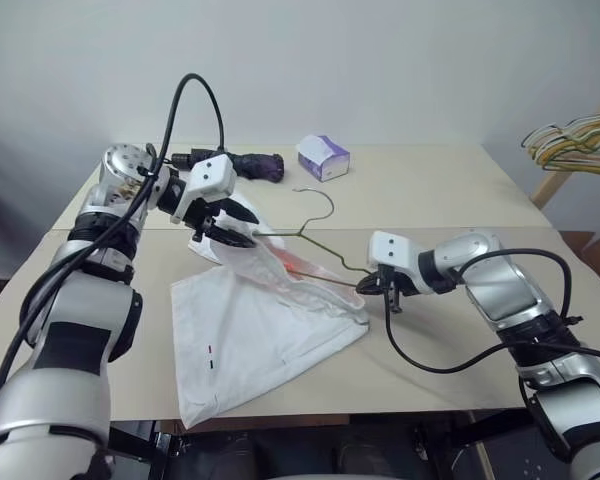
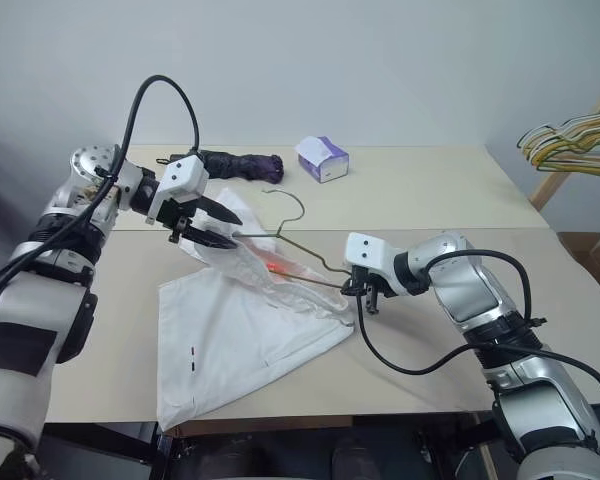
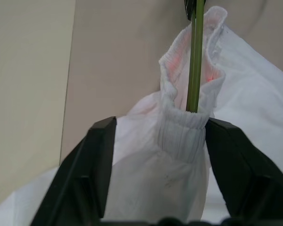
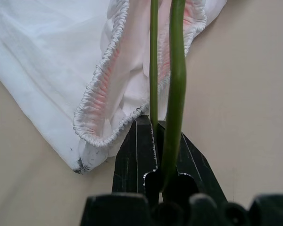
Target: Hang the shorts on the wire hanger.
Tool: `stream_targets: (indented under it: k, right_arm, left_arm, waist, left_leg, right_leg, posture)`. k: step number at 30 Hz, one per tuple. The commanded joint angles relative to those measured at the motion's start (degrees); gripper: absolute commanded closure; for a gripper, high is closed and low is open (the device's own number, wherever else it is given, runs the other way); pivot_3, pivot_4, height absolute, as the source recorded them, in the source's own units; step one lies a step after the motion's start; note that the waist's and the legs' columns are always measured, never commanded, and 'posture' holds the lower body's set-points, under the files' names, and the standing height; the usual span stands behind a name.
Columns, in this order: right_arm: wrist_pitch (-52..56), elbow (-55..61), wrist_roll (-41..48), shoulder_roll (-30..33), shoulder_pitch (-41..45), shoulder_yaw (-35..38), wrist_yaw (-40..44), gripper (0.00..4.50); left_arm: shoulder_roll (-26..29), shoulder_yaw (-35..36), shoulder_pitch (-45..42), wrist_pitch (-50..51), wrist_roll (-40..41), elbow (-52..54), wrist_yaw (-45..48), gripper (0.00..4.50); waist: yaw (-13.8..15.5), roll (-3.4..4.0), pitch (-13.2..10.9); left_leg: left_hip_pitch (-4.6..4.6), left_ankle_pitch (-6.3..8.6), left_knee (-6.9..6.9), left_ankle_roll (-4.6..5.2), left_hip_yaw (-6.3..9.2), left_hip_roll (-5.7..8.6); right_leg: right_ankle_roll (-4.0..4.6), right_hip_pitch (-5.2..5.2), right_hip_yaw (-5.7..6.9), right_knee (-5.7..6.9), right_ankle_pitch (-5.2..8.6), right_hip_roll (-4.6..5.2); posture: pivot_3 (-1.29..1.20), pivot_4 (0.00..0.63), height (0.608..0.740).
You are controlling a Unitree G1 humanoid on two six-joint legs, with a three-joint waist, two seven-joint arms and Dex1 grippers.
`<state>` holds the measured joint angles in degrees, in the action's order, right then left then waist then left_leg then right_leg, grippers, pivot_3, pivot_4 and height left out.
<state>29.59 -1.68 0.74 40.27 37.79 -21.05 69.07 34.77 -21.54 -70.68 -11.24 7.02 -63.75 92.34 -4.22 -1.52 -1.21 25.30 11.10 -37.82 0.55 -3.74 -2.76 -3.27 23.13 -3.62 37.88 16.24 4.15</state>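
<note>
The white cloth shorts with a gathered elastic waistband [image 1: 265,335] lie in the lower middle of the left eye view on the beige table [image 1: 430,200], their waistband end lifted toward the upper left. The thin green wire hanger [image 1: 315,232] sits in the middle of the frame, its hook pointing up and its lower bar running inside the waistband opening, where the reddish inner patch shows. So the threading looks begun: one end of the hanger is within the waist, while most of the cloth rests flat on the table, and lifting the garment clear appears to remain.

The left gripper [image 3: 160,141], at the upper left, has its black fingers part-way closed around the bunched waistband, a gap showing between one finger and the cloth. The right gripper [image 4: 161,136], at centre right, is clamped tight on the hanger wire at its corner.

The white-purple tissue box [image 1: 323,157] at the upper middle carries no writing that can be read; no brand shows elsewhere.
</note>
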Motion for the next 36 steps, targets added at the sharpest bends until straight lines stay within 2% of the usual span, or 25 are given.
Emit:
stream_targets:
  k: [1, 5, 10, 14, 18, 19, 20, 26, 29, 31, 36]
  right_arm:
    - [0.54, 2.94, 0.93, 0.16, 2.33, 1.65, 0.19, 4.5]
    - [1.15, 3.59, 1.34, -0.39, 2.76, 1.84, -0.26, 4.5]
    - [-0.25, 4.02, 1.24, -0.5, 2.82, 1.93, -0.68, 4.5]
    - [-11.52, 3.75, -1.97, -0.2, 0.76, 2.44, -4.82, 4.5]
    - [-12.95, 2.17, -0.98, -1.51, 0.5, 3.89, -6.68, 4.5]
    - [-12.19, 1.95, -0.75, -1.81, 0.54, 4.34, -7.15, 3.91]
    - [-12.57, 1.79, -0.93, -1.84, 0.41, 4.7, -7.66, 3.73]
    - [-10.76, 0.59, -0.05, 0.37, -0.8, 10.61, -11.36, 1.78]
    - [-8.66, 2.28, 3.49, 1.99, -2.3, 17.77, -13.03, 0.81]
    - [-3.21, 4.95, 8.15, 3.03, -3.22, 23.68, -13.51, 0.15]
    - [3.44, 12.86, 17.74, 5.81, -11.13, 32.01, -10.6, 0.15]
  left_arm:
    - [0.18, -0.66, -1.1, -0.26, 1.04, 0.27, 0.16, 3.18]
    - [0.15, -1.0, -0.83, -0.99, 0.33, -0.29, 0.16, 4.47]
    - [0.17, 0.07, -0.53, -2.78, -0.99, -0.78, 0.16, 4.47]
    - [-0.65, 3.52, -0.54, -4.73, -2.45, -1.54, -0.81, 4.47]
    - [-0.59, 5.36, -0.75, -5.96, -3.81, -1.58, -0.28, 4.47]
    - [-0.48, 5.7, -0.82, -6.19, -4.13, -1.57, -0.18, 4.5]
    - [-0.36, 6.03, -0.88, -6.48, -4.51, -1.61, -0.17, 4.5]
    - [0.12, 7.39, -1.25, -7.66, -7.06, -2.69, -2.04, 4.5]
    - [0.13, 8.03, -1.41, -7.69, -7.93, -3.18, -2.28, 4.5]
    - [0.02, 8.54, -1.54, -7.76, -8.56, -3.52, -3.43, 4.5]
    - [-0.6, 10.92, -2.54, -6.91, -8.36, -4.24, -5.36, 4.5]
  waist:
    - [-0.02, 0.0, 0.0]
    - [-0.02, 0.0, 0.0]
    - [-0.02, 0.0, 0.0]
    - [0.0, 0.0, 0.0]
    - [-0.01, 0.0, 0.0]
    - [-0.02, 0.0, 0.0]
    - [-0.07, 0.0, 0.0]
    - [-0.19, 0.0, 0.0]
    - [-0.04, 0.0, 0.0]
    - [-0.11, 0.0, 0.0]
    - [-0.13, -0.01, 0.0]
  left_leg:
    - [0.0, 0.0, 0.0, 0.0, 0.0, 0.0]
    - [0.0, 0.01, 0.0, 0.01, 0.0, 0.0]
    - [0.0, 0.01, 0.0, 0.01, 0.0, 0.0]
    - [0.0, 0.01, 0.0, 0.01, 0.0, 0.0]
    - [0.0, 0.01, -0.01, 0.01, -0.01, 0.0]
    - [0.0, 0.0, -0.01, 0.0, -0.01, 0.01]
    - [0.0, 0.0, -0.01, 0.0, -0.01, 0.0]
    - [0.0, 0.0, -0.01, 0.0, 0.01, 0.02]
    - [0.0, 0.01, -0.01, 0.01, 0.0, 0.03]
    - [0.0, 0.01, -0.02, 0.01, -0.01, 0.03]
    - [-0.01, 0.01, -0.01, 0.02, 0.02, 0.01]
  right_leg:
    - [0.0, 0.0, 0.0, 0.0, 0.0, 0.0]
    - [0.0, 0.0, 0.0, 0.01, 0.01, 0.0]
    - [0.0, 0.0, 0.0, 0.03, 0.01, 0.0]
    - [0.0, 0.02, 0.0, 0.02, 0.01, 0.0]
    - [-0.01, 0.0, 0.0, 0.03, 0.01, 0.0]
    - [-0.01, 0.0, 0.0, 0.03, 0.01, 0.01]
    - [-0.01, 0.0, 0.0, 0.05, 0.01, 0.0]
    - [-0.01, -0.01, 0.0, 0.07, 0.02, 0.03]
    - [-0.01, -0.02, 0.0, 0.05, 0.02, 0.05]
    - [-0.02, -0.02, 0.0, 0.06, 0.02, 0.05]
    - [-0.02, -0.03, 0.0, 0.07, 0.02, 0.03]
  posture:
    - [-0.11, 0.0, 0.74]
    - [-0.1, 0.0, 0.74]
    - [-0.1, 0.0, 0.74]
    - [-0.1, 0.0, 0.74]
    - [-0.1, 0.0, 0.74]
    - [-0.1, 0.0, 0.74]
    - [-0.1, 0.0, 0.74]
    - [-0.12, 0.0, 0.74]
    - [-0.12, 0.0, 0.74]
    - [-0.12, 0.0, 0.74]
    - [-0.12, 0.0, 0.74]
